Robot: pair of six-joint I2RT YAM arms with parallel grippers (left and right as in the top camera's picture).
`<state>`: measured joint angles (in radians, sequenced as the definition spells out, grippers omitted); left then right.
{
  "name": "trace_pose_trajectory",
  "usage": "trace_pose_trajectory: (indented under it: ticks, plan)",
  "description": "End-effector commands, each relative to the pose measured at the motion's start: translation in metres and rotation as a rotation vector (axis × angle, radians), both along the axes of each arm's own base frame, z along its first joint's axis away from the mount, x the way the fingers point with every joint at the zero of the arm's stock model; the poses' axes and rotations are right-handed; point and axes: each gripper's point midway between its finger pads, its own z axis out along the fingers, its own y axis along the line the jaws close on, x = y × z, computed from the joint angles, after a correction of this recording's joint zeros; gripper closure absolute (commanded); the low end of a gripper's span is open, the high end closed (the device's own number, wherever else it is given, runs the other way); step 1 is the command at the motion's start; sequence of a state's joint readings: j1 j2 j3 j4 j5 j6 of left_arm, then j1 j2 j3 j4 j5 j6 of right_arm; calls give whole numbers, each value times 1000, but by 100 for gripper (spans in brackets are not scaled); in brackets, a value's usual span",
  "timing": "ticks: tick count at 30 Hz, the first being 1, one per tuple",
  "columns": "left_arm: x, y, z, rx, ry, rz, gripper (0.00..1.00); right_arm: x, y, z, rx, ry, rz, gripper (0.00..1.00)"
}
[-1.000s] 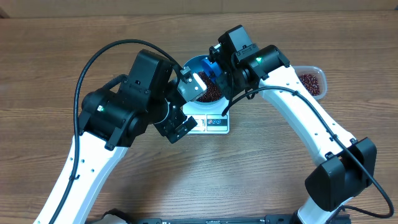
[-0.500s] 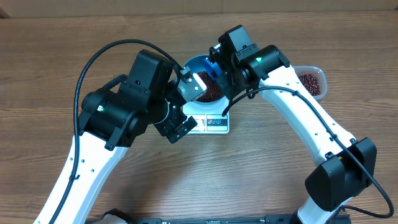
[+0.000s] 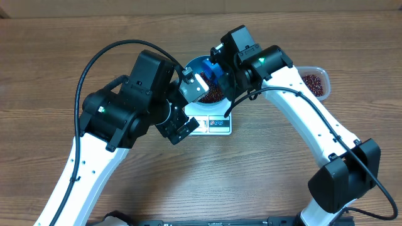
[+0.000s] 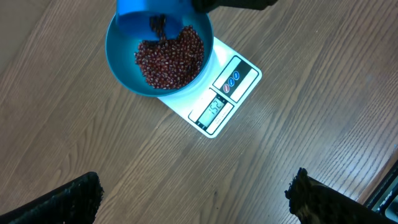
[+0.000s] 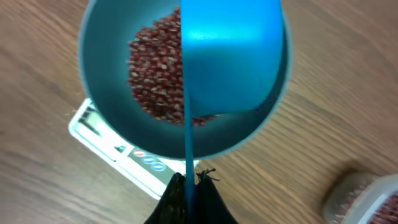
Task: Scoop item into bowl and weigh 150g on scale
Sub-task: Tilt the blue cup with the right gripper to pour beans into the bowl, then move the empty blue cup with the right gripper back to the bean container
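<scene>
On the wooden table [image 3: 50, 50], centre, item by item.

- Scale [image 4: 219, 99]: flat, white, rectangular, with a pale display window and coloured buttons along its front edge.
- Bowl [image 4: 121, 59]: round, deep, blue, smooth inside. It stands on the scale and covers its rear part.
- Beans [image 4: 174, 53]: small, dark red-brown, a loose heap over the bowl's floor, with the walls bare above it.
- Scoop [image 5: 233, 56]: blue, tilted above the bowl's rim.
- Right gripper [image 5: 188, 186]: black jaws clenched on the scoop's thin handle.
- Left gripper [image 4: 196, 202]: released, fingers spread wide and grasping nothing, held above the table beside the scale.
- Tub [image 3: 314, 83]: clear plastic with more beans inside, at the table's right, apart from the scale.

Left wrist view alone gives the display face. Digits show there, perhaps 152, but they are too small to be sure. Right wrist view alone gives the grip on the handle, and the scoop's blue back hiding part of the heap. Overhead, both arms cover parts of the bowl and scale, yet only that view shows the tub clearly.
</scene>
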<state>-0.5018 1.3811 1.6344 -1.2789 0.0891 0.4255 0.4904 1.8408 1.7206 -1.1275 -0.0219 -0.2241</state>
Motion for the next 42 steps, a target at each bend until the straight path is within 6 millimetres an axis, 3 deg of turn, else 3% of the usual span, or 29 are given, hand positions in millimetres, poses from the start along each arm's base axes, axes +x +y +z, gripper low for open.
trace_pose_trajectory:
  ticks: [1,18,23,30,32,42]
  plan:
    - [1,1,9,-10,-25,6,0,-2,12,29,163,11,-5,96]
    - [1,1,9,-10,-25,6,0,-14,17,40,404,180,-61,96]
    - [1,1,9,-10,-25,6,0,0,0,50,454,171,-123,96]
    - [1,1,9,-10,-25,6,1,27,-26,95,513,58,-166,96]
    - [2,1,9,-10,-25,6,1,36,-42,105,504,16,-203,96]
    - [1,1,9,-10,-25,6,0,38,-105,92,414,46,-373,96]
